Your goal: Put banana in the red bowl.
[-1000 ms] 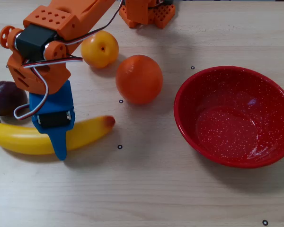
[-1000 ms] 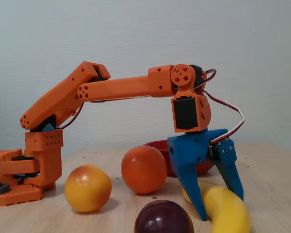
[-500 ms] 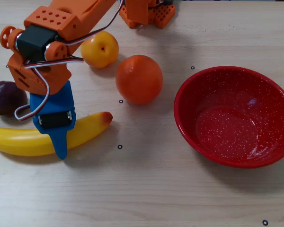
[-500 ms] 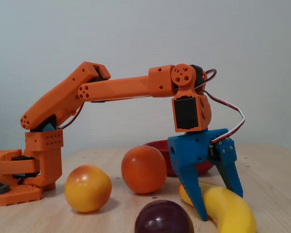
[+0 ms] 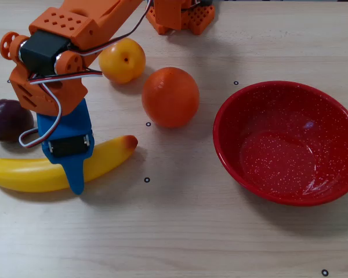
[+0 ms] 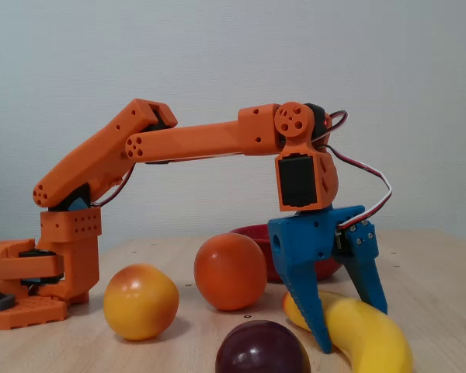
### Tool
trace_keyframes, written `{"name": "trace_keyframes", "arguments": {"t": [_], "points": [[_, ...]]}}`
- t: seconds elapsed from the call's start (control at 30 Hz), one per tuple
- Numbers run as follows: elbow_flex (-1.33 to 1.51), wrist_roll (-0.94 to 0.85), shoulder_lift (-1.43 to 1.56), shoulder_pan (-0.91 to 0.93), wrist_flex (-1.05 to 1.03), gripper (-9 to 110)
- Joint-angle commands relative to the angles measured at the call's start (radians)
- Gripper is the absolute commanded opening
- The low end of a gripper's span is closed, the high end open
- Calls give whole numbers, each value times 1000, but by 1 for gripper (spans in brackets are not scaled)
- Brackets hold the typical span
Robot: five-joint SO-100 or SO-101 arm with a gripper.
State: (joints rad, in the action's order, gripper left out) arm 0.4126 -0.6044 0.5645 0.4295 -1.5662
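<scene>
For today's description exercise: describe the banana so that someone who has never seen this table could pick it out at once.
In the overhead view, start at the red bowl on the right and cross the table to the far left, where the blue gripper points down. The banana lies under it, between its fingers. It is the only long, curved fruit; the plum, peach and orange are round.

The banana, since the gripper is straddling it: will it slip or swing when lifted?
The banana looks glossy, so it may slip between the fingers. The gripper straddles it near mid-length, so it should probably hang fairly level. It looks like rigid plastic, unlikely to sag.
</scene>
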Motion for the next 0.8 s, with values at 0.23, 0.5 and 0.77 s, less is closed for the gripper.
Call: {"name": "trace_keyframes", "arguments": {"t": [0.23, 0.5, 0.77], "points": [[11, 25, 152, -34, -67, 0], [58, 34, 261, -31, -92, 0], [123, 51, 374, -35, -80, 0]]}}
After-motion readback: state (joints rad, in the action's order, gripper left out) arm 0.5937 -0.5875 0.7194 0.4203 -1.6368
